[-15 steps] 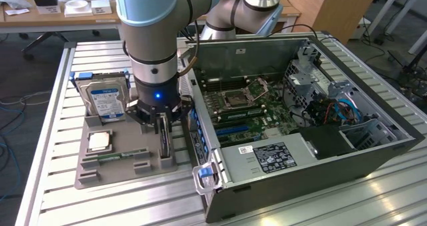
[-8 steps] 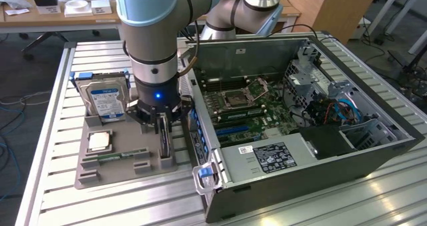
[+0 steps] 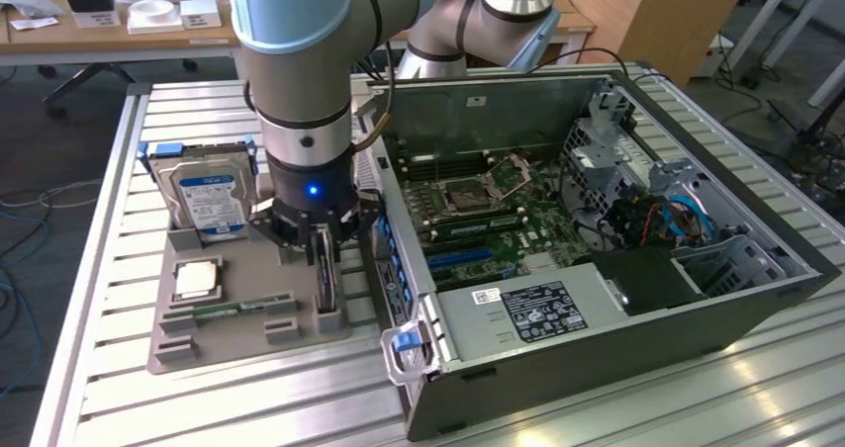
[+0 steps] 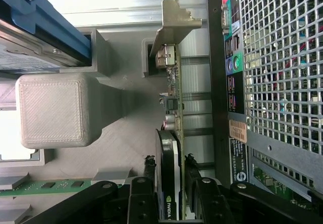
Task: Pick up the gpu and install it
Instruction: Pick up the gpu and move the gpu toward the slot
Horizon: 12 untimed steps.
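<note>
Gripper (image 3: 323, 252) clamped on the one gpu (image 3: 327, 291), lower centre of exterior view.
gpu stands on edge in grey tray (image 3: 251, 346), with one hard drive (image 3: 209, 198), one CPU (image 3: 196, 279) and one RAM stick (image 3: 228, 312); one open PC case (image 3: 595, 360) just beside, on the exterior view's right.

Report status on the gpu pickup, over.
Status: tool at gpu, grip unclear. It stands on edge in gray holder, not lifted. Computer case close alongside.

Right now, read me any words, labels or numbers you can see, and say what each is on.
No text reads clearly enough to quote.
Label on the hard drive: too small.
Label on the power supply: too small.
Logo on the gpu: blurred.
Orange sticker on the computer case: blurred.
</note>
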Each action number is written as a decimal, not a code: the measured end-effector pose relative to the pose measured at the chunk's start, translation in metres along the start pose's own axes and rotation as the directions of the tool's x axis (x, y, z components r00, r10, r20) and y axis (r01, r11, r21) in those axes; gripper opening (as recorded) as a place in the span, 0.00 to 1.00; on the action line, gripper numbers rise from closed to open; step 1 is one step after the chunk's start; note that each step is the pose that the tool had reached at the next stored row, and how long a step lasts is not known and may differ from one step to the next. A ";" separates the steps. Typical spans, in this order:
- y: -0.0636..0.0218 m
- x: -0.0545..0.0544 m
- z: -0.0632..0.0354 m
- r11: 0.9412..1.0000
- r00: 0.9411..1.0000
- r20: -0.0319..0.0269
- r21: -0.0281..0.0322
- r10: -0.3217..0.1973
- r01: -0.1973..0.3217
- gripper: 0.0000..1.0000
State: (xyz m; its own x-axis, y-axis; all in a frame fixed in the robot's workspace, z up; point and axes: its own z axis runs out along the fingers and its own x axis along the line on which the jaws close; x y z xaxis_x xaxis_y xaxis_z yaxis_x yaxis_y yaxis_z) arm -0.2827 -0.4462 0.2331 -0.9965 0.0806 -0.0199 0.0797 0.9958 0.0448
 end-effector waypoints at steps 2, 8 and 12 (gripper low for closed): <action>0.0000 0.000 0.0000 1.000 1.000 0.000 0.000 0.000 0.000 0.37; 0.0000 0.000 0.0000 1.000 1.000 0.000 0.000 0.000 0.000 0.37; 0.0000 0.000 0.0000 1.000 1.000 0.000 0.000 0.000 0.000 0.27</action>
State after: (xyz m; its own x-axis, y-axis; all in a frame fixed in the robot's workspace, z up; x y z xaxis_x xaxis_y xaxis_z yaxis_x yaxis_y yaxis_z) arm -0.2827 -0.4462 0.2331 -0.9965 0.0806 -0.0199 0.0797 0.9958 0.0447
